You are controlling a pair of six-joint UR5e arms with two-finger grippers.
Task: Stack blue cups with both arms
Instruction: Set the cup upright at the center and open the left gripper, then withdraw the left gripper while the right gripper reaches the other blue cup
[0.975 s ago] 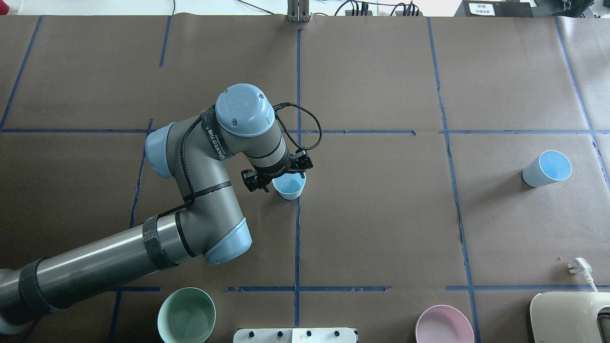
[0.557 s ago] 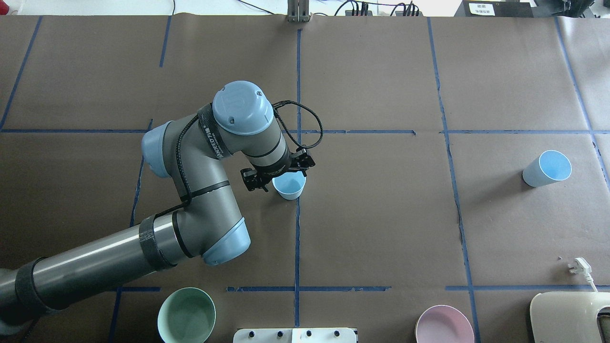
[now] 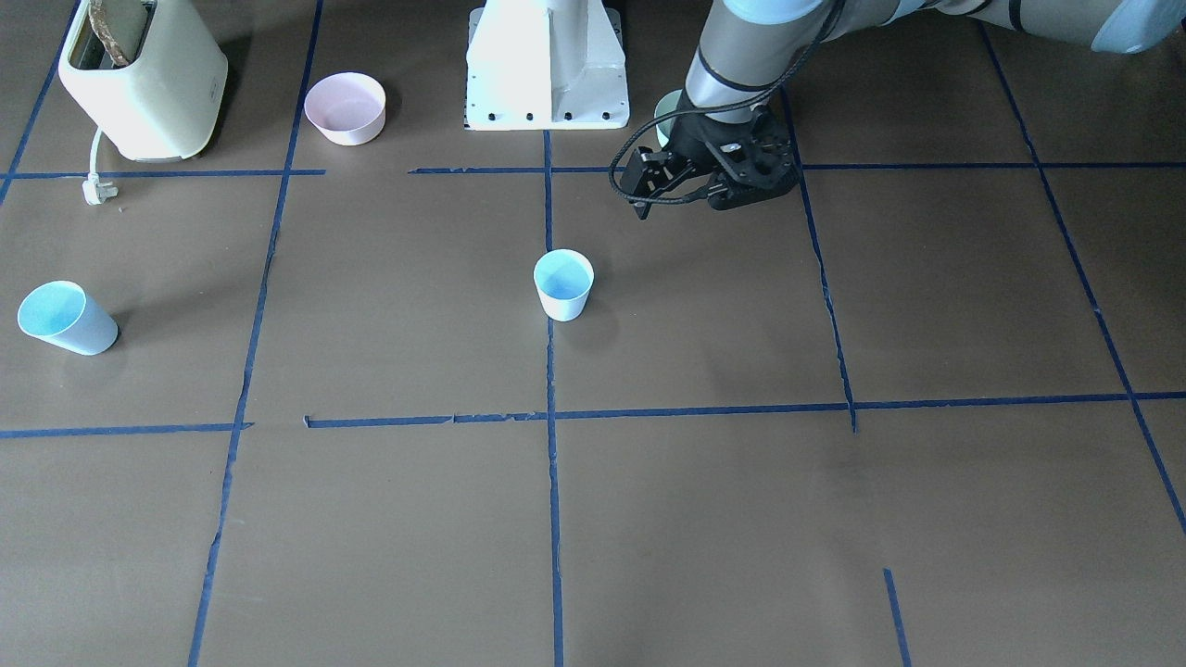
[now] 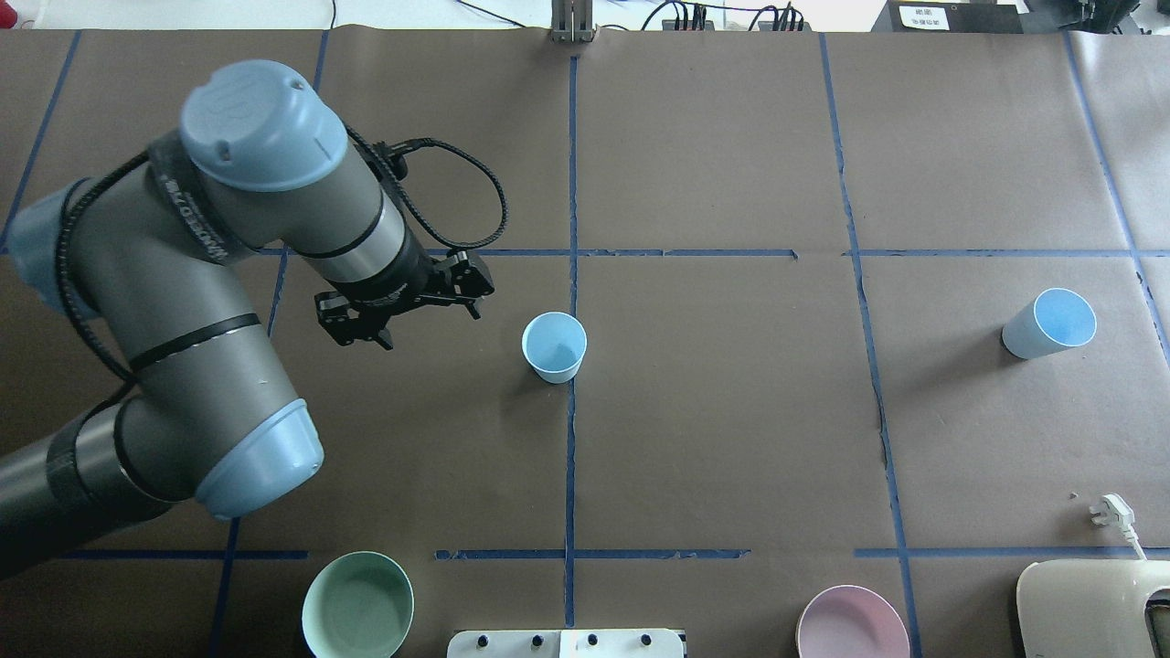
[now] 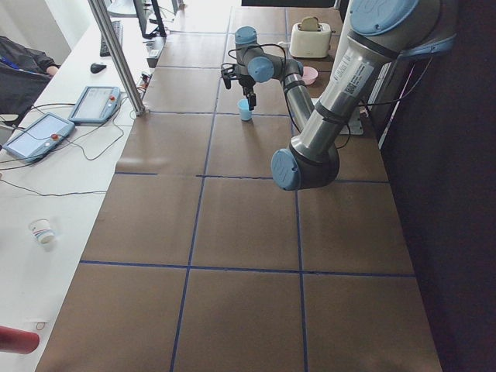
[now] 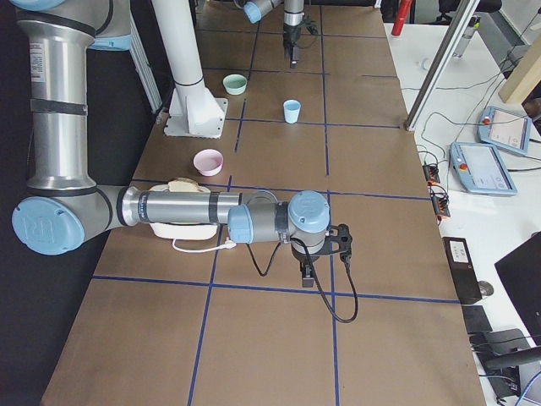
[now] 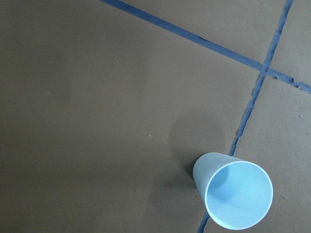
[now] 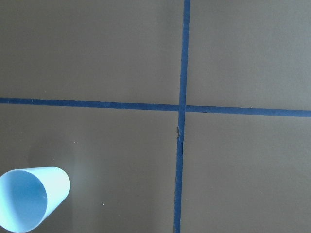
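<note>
cups stand well apart on the bench. centre cup is upright on a blue tape line, mouth up and empty. right cup sits far toward the robot's right end. left gripper hangs to the robot's left of centre cup, clear of it, jaws spread wide with nothing between them. right gripper shows only in the right side view, over the bench near the toaster; i cannot tell how its jaws stand. green bowl and pink bowl sit on the robot's side.
</note>
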